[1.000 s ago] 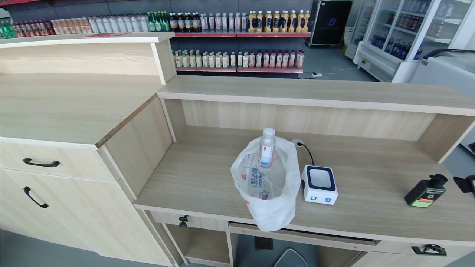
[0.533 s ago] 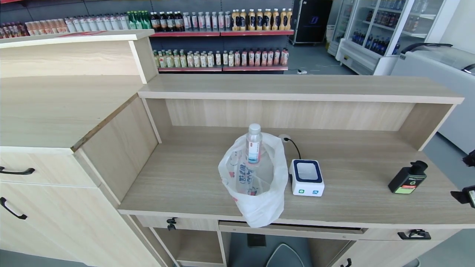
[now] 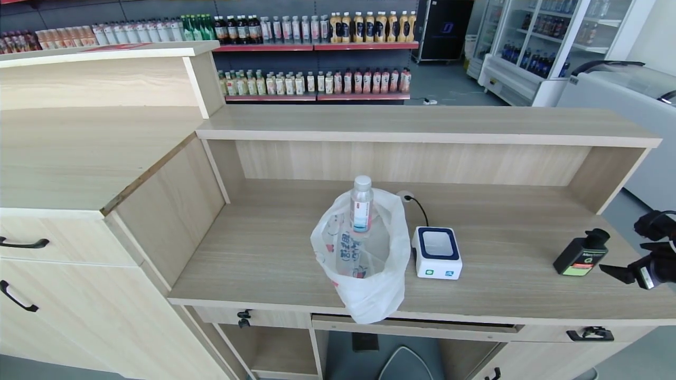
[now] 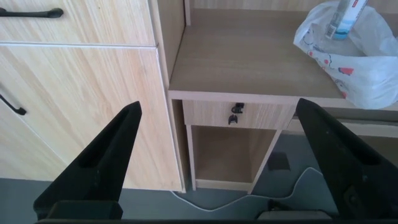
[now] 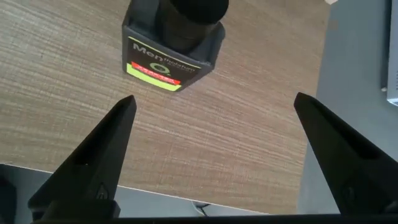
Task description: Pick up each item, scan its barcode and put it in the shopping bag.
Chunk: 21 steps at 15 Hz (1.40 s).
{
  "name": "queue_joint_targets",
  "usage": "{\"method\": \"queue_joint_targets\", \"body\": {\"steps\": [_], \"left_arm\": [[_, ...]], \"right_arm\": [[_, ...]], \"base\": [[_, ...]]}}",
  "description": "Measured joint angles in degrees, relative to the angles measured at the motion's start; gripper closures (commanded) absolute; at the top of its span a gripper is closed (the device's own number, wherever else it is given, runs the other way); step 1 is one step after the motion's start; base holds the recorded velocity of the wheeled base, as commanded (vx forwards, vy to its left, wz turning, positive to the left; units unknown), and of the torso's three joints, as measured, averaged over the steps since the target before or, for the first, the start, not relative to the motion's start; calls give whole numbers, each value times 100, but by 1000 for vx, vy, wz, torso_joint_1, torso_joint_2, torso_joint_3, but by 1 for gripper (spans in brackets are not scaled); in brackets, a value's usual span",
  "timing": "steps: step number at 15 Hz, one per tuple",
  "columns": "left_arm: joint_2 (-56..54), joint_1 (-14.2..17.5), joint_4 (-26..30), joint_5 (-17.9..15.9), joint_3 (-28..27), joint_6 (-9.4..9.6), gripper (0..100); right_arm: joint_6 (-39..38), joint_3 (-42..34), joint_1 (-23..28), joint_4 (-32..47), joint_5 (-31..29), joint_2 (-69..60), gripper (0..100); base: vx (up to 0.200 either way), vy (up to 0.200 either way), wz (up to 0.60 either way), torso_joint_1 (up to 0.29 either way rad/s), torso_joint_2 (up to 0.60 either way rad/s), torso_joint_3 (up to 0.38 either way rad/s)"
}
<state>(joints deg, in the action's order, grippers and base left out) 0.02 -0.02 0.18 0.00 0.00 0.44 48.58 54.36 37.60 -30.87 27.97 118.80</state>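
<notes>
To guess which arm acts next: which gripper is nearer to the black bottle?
Right. The right gripper is open just beside the black bottle, not touching. The left gripper is open, before the left end of the counter, far off.

A light wooden counter point(image 3: 274, 253) stands before drink-stocked shelves point(image 3: 317, 48), glass-door fridges point(image 3: 533, 50) and a grey floor point(image 3: 454, 87).

A bottle point(image 3: 362, 208) stands in the shopping bag point(image 3: 369, 295) beside the scanner point(image 3: 437, 252).
</notes>
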Motion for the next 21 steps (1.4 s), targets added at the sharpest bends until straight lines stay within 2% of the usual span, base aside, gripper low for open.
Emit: {"method": "queue_joint_targets", "body": {"steps": [2, 6, 16, 21], "left_arm": [[0, 2, -2, 0, 0, 0, 0], [0, 2, 0, 0, 0, 0, 0], [0, 2, -2, 0, 0, 0, 0], [0, 2, 0, 0, 0, 0, 0]], "right_arm": [[83, 195, -119, 0, 274, 177, 0], [652, 562, -213, 16, 419, 568, 0], [840, 967, -805, -22, 446, 1056, 0], [1145, 1045, -922, -4, 406, 1176, 0]], "base": [[0, 0, 0, 0, 0, 0], [0, 0, 0, 0, 0, 0], [0, 0, 0, 0, 0, 0], [0, 0, 0, 0, 0, 0]]}}
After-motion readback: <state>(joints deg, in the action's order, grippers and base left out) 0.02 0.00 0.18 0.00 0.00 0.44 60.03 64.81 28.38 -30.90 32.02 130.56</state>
